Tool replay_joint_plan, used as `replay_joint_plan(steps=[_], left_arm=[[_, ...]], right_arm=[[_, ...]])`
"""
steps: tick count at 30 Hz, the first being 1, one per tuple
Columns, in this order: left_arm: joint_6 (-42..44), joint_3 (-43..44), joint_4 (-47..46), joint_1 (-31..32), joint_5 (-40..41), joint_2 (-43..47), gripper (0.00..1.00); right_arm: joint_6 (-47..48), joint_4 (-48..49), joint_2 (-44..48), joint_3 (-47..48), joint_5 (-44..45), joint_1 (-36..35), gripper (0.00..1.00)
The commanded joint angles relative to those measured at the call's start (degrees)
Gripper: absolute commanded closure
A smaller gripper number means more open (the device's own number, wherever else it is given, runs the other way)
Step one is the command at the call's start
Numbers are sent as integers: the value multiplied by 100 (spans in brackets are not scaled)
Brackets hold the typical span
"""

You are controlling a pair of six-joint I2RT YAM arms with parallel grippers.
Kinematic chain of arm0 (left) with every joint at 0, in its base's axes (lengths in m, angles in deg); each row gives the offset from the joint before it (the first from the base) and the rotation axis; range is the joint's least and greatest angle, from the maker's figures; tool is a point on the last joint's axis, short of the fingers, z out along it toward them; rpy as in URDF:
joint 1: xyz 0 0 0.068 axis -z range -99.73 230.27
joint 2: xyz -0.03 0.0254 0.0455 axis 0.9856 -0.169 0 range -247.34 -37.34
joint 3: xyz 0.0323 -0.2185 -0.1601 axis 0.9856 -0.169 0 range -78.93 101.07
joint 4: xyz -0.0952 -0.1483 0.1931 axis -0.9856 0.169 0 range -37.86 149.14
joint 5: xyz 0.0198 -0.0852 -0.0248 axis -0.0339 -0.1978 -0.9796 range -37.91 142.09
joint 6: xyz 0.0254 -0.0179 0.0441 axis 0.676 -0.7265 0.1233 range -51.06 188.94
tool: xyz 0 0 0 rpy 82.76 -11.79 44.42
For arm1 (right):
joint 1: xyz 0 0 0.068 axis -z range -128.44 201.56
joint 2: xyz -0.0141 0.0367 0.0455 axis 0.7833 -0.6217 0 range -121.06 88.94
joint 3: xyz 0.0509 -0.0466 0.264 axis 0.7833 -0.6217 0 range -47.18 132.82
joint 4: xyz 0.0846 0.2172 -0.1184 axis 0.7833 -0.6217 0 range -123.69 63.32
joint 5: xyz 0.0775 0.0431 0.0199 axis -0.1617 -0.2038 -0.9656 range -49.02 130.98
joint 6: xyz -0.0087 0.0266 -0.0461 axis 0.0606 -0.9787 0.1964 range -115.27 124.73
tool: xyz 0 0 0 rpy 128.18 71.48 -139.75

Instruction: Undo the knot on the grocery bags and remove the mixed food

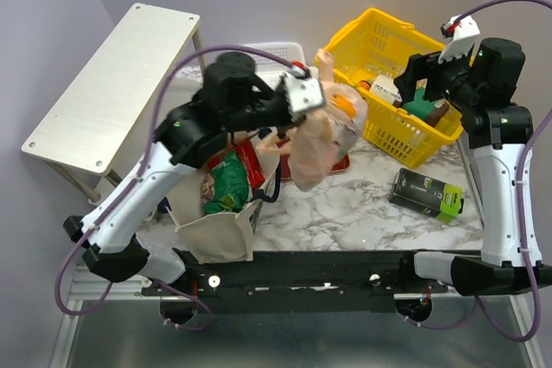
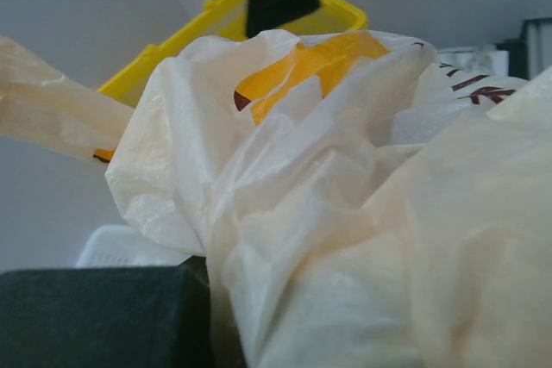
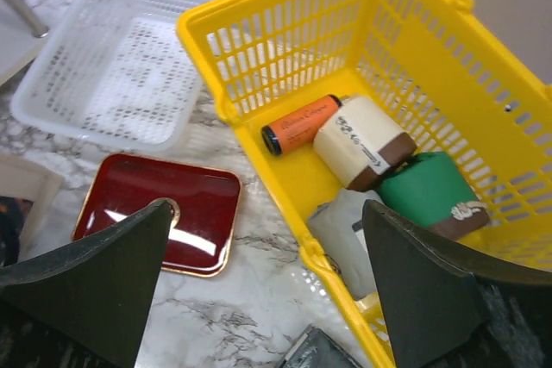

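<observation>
**Plastic bag hangs from the left end effector; right one waits spread over the basket**

The left end effector [image 1: 312, 108] is clamped on the gathered top of the plastic bag [image 1: 317, 148]. The bag hangs clear of the desk [image 1: 345, 208], above the red tray [image 1: 343, 164] and just right of the canvas tote [image 1: 211, 230]. A loose ear of the bag sticks up past the grip. The tote stands open under the left arm, with a green snack bag [image 1: 226, 189] and red packets [image 1: 250, 161] showing inside.

The right end effector [image 3: 266, 208] has its fingers [image 3: 95, 282] wide apart and holds nothing. It hovers over the near corner of the yellow basket [image 1: 379, 40], well apart from the bag.

Only the overhead view shows the bag off the desk and the black-and-green box [image 1: 425, 194] lying to its right. The left wrist view is filled with crumpled film, orange print [image 2: 310, 66] and one dark finger [image 2: 95, 316] pressed against it; whether the knot is undone cannot be told. The right wrist view best shows the basket's contents: an orange tube [image 3: 302, 122], a cream-and-brown container [image 3: 362, 140] and a green one [image 3: 427, 191]. It also shows the white basket [image 3: 121, 49] beyond the tray.
</observation>
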State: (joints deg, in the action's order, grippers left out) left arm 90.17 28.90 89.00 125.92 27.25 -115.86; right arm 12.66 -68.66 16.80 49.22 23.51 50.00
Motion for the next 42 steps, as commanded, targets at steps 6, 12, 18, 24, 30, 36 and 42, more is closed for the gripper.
replay_joint_plan(steps=[6, 12, 18, 24, 30, 36, 42], left_arm=[[574, -1369, 206, 1034, -92, -366, 100], [909, -2767, 242, 972, 961, 4, 100], [672, -2049, 725, 1130, 475, -1267, 71], [188, -1695, 375, 1148, 479, -1282, 2], [-66, -2467, 208, 955, 1121, -228, 2], [-5, -2452, 137, 928, 676, -399, 2], [-172, -1626, -56, 1025, 76, -1750, 2]], right_arm=[[525, -30, 778, -657, 394, 271, 0], [983, -153, 1290, -1342, 43, 271, 0], [1088, -250, 1475, -1668, -221, 271, 0], [1168, -434, 1299, -1712, -195, 271, 0], [1308, -469, 1246, -1888, -783, 271, 0], [1168, -425, 1106, -2029, -915, 262, 0], [1097, -452, 1140, -2037, -907, 270, 1]])
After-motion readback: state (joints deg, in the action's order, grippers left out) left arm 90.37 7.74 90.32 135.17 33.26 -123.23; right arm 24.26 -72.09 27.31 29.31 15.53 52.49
